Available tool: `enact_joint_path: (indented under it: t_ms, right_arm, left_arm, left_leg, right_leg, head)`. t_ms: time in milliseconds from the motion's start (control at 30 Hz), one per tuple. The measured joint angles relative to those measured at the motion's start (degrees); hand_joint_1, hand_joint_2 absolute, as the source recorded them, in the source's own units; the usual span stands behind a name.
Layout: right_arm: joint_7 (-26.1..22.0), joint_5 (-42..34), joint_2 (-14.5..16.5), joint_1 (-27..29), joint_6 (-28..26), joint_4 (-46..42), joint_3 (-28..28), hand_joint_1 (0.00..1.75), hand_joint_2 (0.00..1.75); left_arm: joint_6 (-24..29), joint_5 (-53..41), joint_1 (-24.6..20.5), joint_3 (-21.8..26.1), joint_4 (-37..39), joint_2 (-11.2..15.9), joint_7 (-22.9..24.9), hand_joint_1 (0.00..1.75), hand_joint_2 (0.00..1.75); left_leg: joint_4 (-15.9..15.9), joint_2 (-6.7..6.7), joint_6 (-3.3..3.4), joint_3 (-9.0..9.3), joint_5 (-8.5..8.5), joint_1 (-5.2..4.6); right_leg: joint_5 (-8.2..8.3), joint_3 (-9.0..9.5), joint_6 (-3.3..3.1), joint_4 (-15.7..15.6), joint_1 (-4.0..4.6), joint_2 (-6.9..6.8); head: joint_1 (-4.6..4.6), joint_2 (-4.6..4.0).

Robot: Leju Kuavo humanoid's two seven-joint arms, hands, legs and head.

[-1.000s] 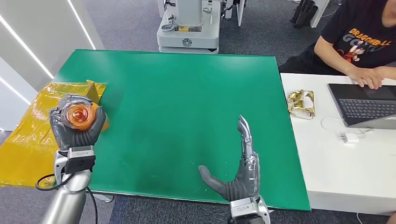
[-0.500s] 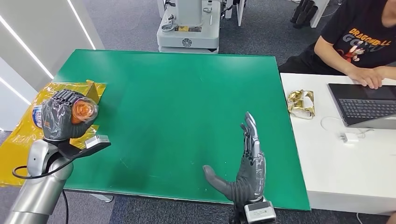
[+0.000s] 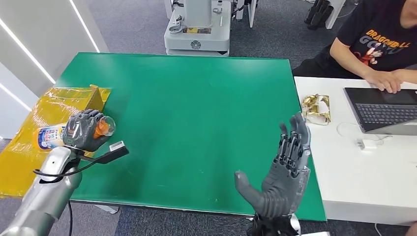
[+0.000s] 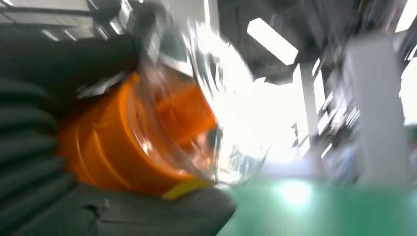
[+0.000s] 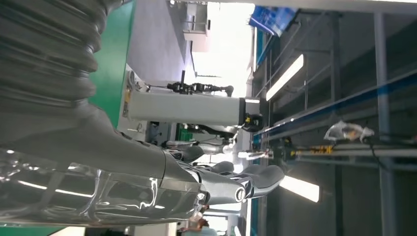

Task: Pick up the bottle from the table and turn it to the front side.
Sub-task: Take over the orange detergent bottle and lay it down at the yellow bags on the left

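The bottle (image 3: 74,132) is off the bench (image 3: 196,113) and lying sideways in the left hand (image 3: 83,130), whose fingers are wrapped round its upper part near the left edge of the green top. Its orange cap end points right, toward the middle of the bench, and its labelled body sticks out to the left over the yellow plastic sheet (image 3: 44,123). So the pick-up looks done and the turning step is in hand. By my reckoning the next move calls for lowering the bottle onto the yellow sheet, the label's front face already up, without loosening the grip.

The right hand (image 3: 280,172) stands upright at the near edge, fingers spread, holding nothing.

From above you get the label and the bottle's lie. The left wrist view, badly blurred, gives what that one cannot: the orange top (image 4: 147,132) under clear plastic, seated against the dark fingers (image 4: 29,142). The right wrist view shows that hand's fingertips (image 5: 265,174) apart against the room beyond.
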Motion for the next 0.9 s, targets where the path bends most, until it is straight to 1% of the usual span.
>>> enact_joint_path:
  t_ms: [67, 167, 300, 433, 567, 733, 900]
  right_arm:
    - [0.7, -1.3, -0.2, -0.5, -1.2, -0.9, 0.2, 0.0, 1.75]
    - [1.4, -2.4, -0.3, -1.4, -2.4, -1.4, 0.5, 0.0, 1.75]
    - [1.8, -3.9, -0.3, -2.3, -2.8, -1.4, 0.9, 0.0, 1.75]
    - [2.3, -4.9, -0.3, -3.4, -2.7, -1.2, 1.0, 0.0, 1.75]
    - [2.6, -5.4, -0.3, -4.1, -2.5, -1.0, 1.0, 0.0, 1.75]
    - [2.7, -5.5, -0.3, -4.3, -1.8, -0.6, 1.0, 0.0, 1.75]
    - [2.6, -5.2, -0.3, -4.4, -2.0, -0.3, 1.0, 0.0, 1.75]
  left_arm:
    - [-1.5, -2.2, -0.9, -1.1, 2.7, 0.3, 1.0, 1.75, 1.75]
    - [-3.7, -3.0, -2.9, -2.3, 7.3, 0.4, 1.9, 1.75, 1.75]
    - [-4.4, -2.7, -5.1, -3.2, 12.9, -0.1, 1.7, 1.75, 1.75]
    - [-3.6, -3.2, -5.9, -4.2, 17.6, -0.8, 0.9, 1.75, 1.75]
    - [-2.2, -5.6, -6.1, -5.5, 20.6, -1.2, 0.6, 1.75, 1.75]
    - [0.0, -8.2, -6.5, -7.1, 23.2, -1.5, 0.3, 1.75, 1.75]
    - [2.0, -9.4, -7.0, -7.7, 24.6, -1.8, 0.9, 1.75, 1.75]
  left_leg:
    - [0.0, 0.02, 0.0, 0.0, 0.01, 0.0]
    - [0.0, 0.01, -0.01, 0.0, 0.01, 0.01]
    - [0.0, 0.02, -0.02, 0.0, 0.02, 0.0]
    - [0.0, 0.02, -0.02, 0.0, 0.01, 0.0]
    - [0.0, 0.01, -0.02, 0.0, 0.01, -0.01]
    - [0.0, 0.0, -0.02, 0.01, 0.02, 0.0]
    - [0.0, -0.03, -0.07, 0.01, 0.05, 0.0]
  right_leg:
    - [0.01, -0.02, -0.01, 0.0, 0.0, 0.02]
    - [0.01, -0.01, -0.02, 0.0, 0.0, 0.01]
    - [0.02, 0.0, -0.02, 0.0, 0.0, 0.01]
    - [0.02, -0.01, -0.02, 0.0, 0.0, 0.02]
    - [0.01, -0.01, -0.02, 0.0, 0.0, 0.01]
    - [0.01, 0.0, -0.02, 0.0, 0.0, -0.01]
    - [0.02, 0.02, -0.02, 0.0, 0.0, -0.02]
  head:
    - [0.0, 0.0]
    - [0.0, 0.0]
    - [0.01, 0.0]
    - [0.01, 0.0]
    - [0.01, 0.0]
    - [0.01, 0.0]
    - [0.01, 0.0]
